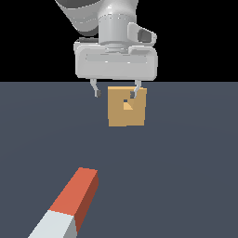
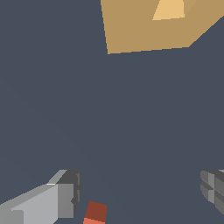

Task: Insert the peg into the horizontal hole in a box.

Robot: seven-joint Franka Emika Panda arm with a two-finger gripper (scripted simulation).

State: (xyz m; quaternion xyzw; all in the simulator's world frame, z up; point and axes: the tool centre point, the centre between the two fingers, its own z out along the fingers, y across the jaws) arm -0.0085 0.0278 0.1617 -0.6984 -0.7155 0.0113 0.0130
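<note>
The peg [image 1: 72,202] lies flat on the dark floor near the camera in the exterior view, red-orange half toward the box, pale grey half at the picture's lower edge. In the wrist view only its red end [image 2: 95,213] shows. The tan box [image 1: 127,108] stands further back, its small hole [image 1: 127,105] at the face's centre. It also shows in the wrist view [image 2: 144,30]. My gripper [image 1: 115,94] hangs in the air in front of the box, jaws wide apart and empty, far from the peg. Both fingers show in the wrist view.
A flat dark grey-blue floor [image 1: 186,176] fills the scene, with a black background behind it. Nothing else stands on it.
</note>
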